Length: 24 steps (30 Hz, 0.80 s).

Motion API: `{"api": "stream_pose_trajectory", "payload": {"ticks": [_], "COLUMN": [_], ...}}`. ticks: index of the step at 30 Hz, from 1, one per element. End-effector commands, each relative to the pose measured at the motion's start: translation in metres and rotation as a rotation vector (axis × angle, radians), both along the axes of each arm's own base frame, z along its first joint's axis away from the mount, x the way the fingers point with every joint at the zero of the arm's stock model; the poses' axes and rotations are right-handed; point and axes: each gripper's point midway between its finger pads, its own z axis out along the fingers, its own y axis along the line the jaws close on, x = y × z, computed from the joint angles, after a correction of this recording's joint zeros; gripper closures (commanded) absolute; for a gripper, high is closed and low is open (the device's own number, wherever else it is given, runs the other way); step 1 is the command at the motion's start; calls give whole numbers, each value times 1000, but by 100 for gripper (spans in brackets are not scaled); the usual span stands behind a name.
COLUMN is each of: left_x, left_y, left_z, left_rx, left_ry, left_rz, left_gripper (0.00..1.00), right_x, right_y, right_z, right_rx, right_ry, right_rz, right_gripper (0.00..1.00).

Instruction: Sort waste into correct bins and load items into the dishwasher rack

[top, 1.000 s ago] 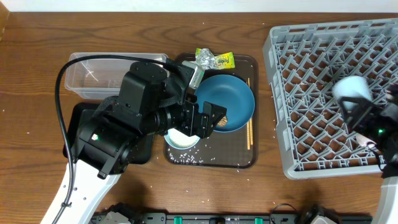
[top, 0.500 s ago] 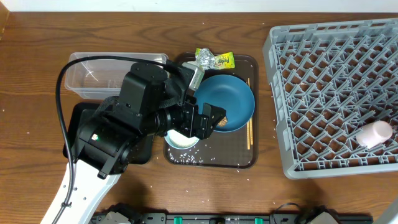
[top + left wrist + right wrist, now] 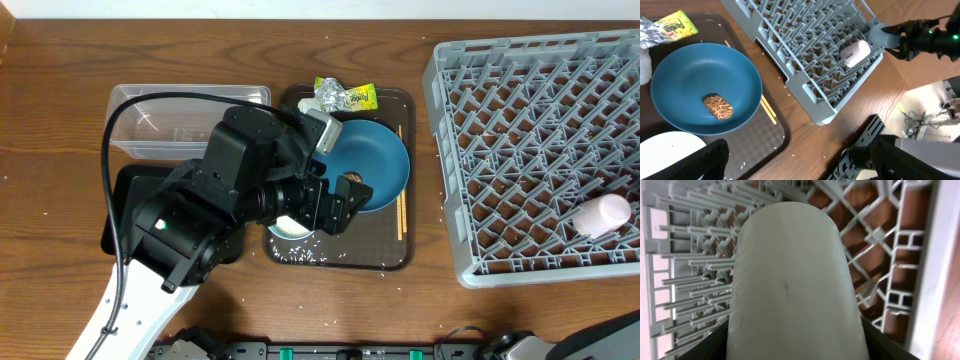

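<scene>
My left gripper hangs open over the dark serving tray, its fingers wide apart above the tray's middle. The blue plate below it carries a brown food lump. The white bowl lies under the left finger. Chopsticks rest beside the plate, and the snack wrapper lies at the tray's back. Rice grains are scattered on the tray. My right gripper is shut on a small pale cup lying on its side in the grey rack.
A clear tub stands left of the serving tray. A black tray in front of the tub is mostly hidden under my left arm. Loose grains dot the wooden table between tray and rack.
The right gripper carried the cup from the rack's middle right down to its near right part. My left arm shifted slightly right.
</scene>
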Motion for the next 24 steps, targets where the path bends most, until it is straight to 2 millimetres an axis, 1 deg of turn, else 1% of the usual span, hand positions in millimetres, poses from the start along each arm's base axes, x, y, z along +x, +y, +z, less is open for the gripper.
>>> {"api": "stream_pose_trajectory", "payload": {"ticks": [1, 4, 8, 13, 16, 18, 21, 24], "left_x": [-1, -3, -5, -6, -3, -3, -3, 2], "left_y": [0, 1, 3, 3, 5, 6, 7, 14], "left_z": [0, -6, -13, -14, -15, -14, -13, -14], "left_rx": [20, 34, 56, 64, 78, 80, 80, 110], "left_ry": [-25, -1, 30, 19, 7, 4, -1, -22], "left_rz": [-18, -18, -20, -30, -20, -16, -13, 28], "left_gripper": [8, 8, 9, 9, 9, 8, 8, 8], "right_x": [9, 8, 3, -4, -2, 5, 27, 53], "right_y": [2, -6, -19, -24, -22, -19, -7, 21], "right_z": [-3, -5, -4, -3, 3, 11, 38, 75], "right_rx": [82, 93, 71, 87, 112, 128, 137, 133], "right_ry": [-64, -76, -90, -111, -158, -203, -327, -444], "right_rz": [-20, -56, -85, -102, -85, -54, 56, 219], "right_gripper": [48, 42, 38, 27, 25, 27, 29, 32]}}
